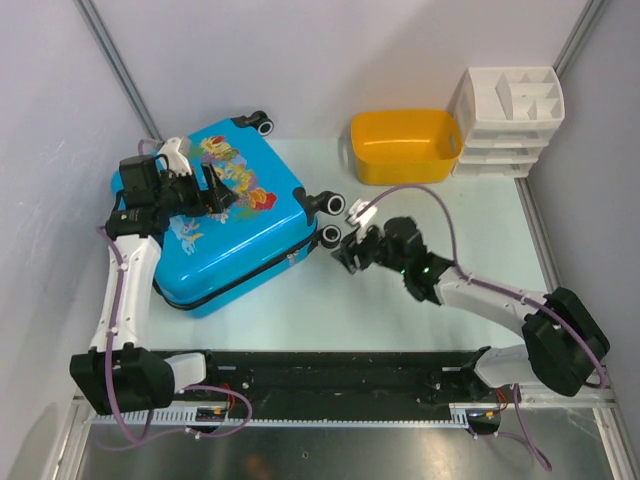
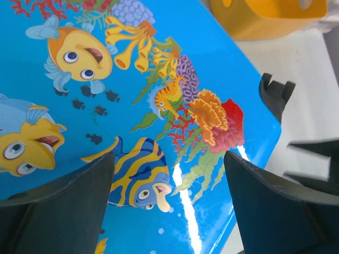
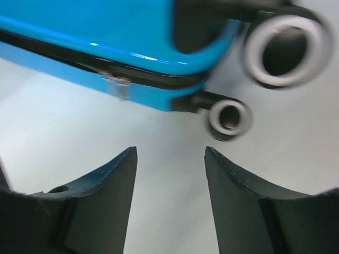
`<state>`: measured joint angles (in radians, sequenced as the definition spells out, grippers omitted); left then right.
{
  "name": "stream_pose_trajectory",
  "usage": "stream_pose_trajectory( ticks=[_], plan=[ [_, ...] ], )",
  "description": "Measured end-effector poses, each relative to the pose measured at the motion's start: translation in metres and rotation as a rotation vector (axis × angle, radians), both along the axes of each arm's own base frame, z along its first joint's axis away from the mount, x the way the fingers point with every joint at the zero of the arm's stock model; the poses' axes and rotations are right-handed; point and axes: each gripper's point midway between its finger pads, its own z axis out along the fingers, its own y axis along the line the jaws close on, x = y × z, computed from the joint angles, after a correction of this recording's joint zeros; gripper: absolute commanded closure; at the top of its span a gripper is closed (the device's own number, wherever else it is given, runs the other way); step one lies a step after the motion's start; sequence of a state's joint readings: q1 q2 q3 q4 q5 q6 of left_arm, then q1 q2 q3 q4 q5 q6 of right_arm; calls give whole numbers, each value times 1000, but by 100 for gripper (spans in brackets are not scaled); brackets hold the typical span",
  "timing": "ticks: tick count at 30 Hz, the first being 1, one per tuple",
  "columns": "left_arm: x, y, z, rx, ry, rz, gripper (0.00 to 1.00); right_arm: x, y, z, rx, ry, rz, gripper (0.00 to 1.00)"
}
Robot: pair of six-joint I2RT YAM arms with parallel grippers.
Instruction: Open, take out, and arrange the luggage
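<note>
The bright-blue fish-print suitcase (image 1: pixel 225 215) lies flat and zipped shut at the left of the table, its black wheels (image 1: pixel 331 203) pointing right. My left gripper (image 1: pixel 215 190) hovers open just over the printed lid (image 2: pixel 159 106), empty. My right gripper (image 1: pixel 350 250) is open and empty above the table, just right of the lower wheel (image 3: pixel 229 117). The black zipper band (image 3: pixel 95 63) and a silver zipper pull (image 3: pixel 119 84) show in the right wrist view.
A yellow plastic tub (image 1: pixel 403 143) stands at the back, also in the left wrist view (image 2: pixel 270 16). A white drawer organiser (image 1: pixel 507 120) stands at the back right. Bare table lies in front of the suitcase and around my right gripper.
</note>
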<state>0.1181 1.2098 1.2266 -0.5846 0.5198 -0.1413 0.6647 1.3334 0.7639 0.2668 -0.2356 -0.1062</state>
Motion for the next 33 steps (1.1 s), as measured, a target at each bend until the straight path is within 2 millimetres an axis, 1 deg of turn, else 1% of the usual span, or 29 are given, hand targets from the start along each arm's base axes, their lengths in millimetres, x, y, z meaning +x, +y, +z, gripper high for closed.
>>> stream_pose_trajectory(
  ticks=[1, 4, 6, 8, 12, 15, 17, 21, 29, 33],
  plan=[
    [-1, -1, 3, -6, -6, -2, 11, -13, 16, -2, 8, -6, 32, 49],
    [-6, -3, 13, -13, -37, 0, 11, -38, 55, -4, 35, -49, 80, 52],
    [-11, -3, 22, -10, -67, 0, 11, -44, 70, -10, 40, -75, 84, 53],
    [-16, -4, 32, -6, -104, 0, 11, -44, 79, -17, 44, -91, 81, 56],
    [-28, -6, 48, -4, -160, 2, 11, -36, 88, -31, 39, -112, 64, 57],
    [-33, -6, 56, -9, -185, 6, 11, -33, 93, -40, 42, -118, 60, 60],
    [-34, -7, 57, -9, -190, 6, 11, -33, 96, -46, 40, -118, 62, 60],
    [-34, -7, 53, -12, -179, 8, 11, -31, 103, -57, 30, -110, 66, 59],
    [-32, -7, 50, -20, -168, 6, 11, -18, 126, -50, 62, -134, 68, 60],
    [-30, -7, 47, -22, -165, 4, 12, -16, 130, -54, 55, -131, 68, 67]
  ],
)
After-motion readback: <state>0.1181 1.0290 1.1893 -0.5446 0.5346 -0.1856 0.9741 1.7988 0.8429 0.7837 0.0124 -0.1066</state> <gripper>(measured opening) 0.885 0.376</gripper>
